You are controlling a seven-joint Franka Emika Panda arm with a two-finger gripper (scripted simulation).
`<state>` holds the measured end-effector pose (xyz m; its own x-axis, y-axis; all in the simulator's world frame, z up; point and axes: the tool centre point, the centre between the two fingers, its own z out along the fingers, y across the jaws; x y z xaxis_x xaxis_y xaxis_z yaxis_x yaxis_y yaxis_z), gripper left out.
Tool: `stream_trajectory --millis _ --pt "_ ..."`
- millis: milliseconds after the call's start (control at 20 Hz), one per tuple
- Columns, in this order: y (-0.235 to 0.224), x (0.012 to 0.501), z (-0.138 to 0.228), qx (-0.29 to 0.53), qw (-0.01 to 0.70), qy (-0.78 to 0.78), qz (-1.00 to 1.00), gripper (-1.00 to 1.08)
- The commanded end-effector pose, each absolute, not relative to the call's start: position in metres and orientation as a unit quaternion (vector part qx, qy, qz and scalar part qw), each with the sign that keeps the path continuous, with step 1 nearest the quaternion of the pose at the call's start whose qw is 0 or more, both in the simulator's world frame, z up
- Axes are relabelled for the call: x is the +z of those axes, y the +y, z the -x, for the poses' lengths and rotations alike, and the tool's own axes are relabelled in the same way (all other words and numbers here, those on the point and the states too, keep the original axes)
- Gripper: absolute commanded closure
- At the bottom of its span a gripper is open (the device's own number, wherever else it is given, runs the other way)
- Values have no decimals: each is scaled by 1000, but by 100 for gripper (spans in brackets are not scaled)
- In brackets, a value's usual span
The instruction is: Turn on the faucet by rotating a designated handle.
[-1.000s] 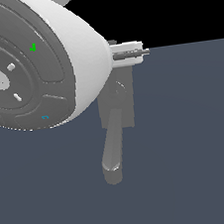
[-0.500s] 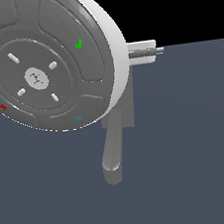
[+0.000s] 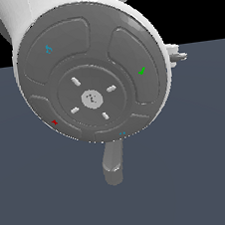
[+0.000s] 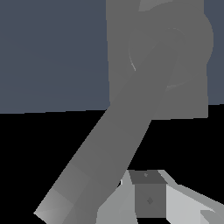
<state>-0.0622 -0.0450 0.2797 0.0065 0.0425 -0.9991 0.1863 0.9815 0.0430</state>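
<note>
Markings: no readable writing. The round grey end cap of the arm [image 3: 91, 72] carries only small coloured marks: blue toward 10 o'clock, green toward 3 o'clock, red toward 8 o'clock.
Faucet: in the exterior view only the round-tipped spout [image 3: 113, 163] shows, hanging out from under the cap at 6 o'clock of it, long axis running from the cap down toward the viewer.
Faucet, wrist view: the boxy base [image 4: 131, 52] stands against the blue-grey ground [image 4: 48, 52]; a long grey bar [image 4: 109, 144] runs slantwise across it from a round hub [image 4: 175, 52]. Whether this bar is the handle or the spout cannot be told.
Obstruction: the cap hides the base and hub from the exterior camera.
Gripper: one pale finger [image 4: 151, 199] with a dark pad lies close beside the bar's outer end; contact cannot be judged, nor can the opening or any grasp.
</note>
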Motion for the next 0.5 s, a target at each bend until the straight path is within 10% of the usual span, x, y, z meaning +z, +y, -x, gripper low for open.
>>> stream_trajectory --millis 0,450 --pt "-52 285 56 -52 702 709 -43 108" --pt "-72 289 52 -56 725 682 -80 108"
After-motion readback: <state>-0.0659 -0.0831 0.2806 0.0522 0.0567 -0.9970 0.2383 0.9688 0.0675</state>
